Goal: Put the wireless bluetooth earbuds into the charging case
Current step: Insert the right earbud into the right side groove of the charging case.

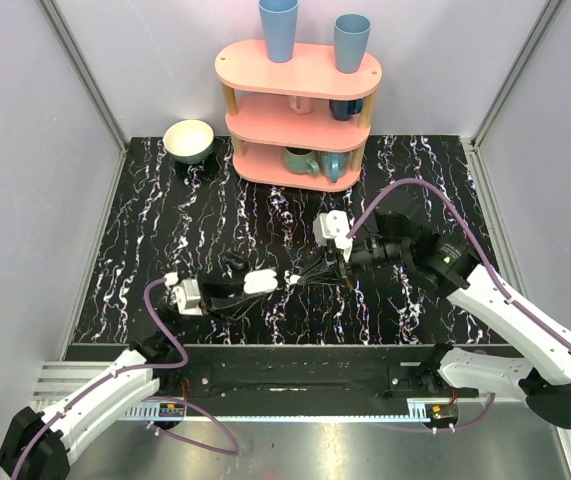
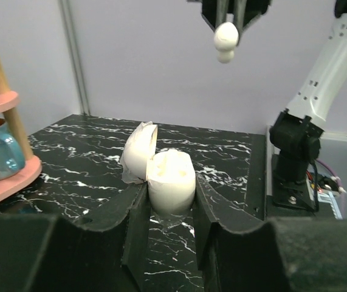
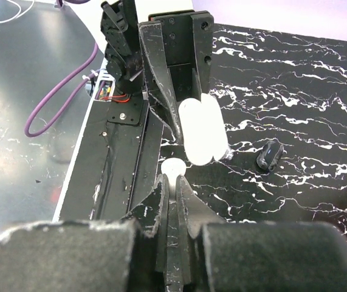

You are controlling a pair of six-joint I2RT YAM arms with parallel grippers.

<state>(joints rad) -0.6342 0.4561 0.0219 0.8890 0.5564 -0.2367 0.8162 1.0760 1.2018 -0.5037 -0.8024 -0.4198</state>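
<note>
Right, from above: my left pincer (image 1: 268, 284) lies low over the black marbled counter (image 1: 145, 230), clenched on the white charging case (image 1: 258, 281). My right pincer (image 1: 345, 268) points down near it, on its right. Over to the left wrist now: the case sits clamped between my two fingers, its lid tipped open toward the left of that view. High above it a white earbud (image 2: 226, 38) hangs pinched in the right pincer's tips. And the right wrist: that earbud shows between my closed fingers, the open case just beyond it, and a small dark object (image 3: 270, 154) lies on the counter off to the side.
</note>
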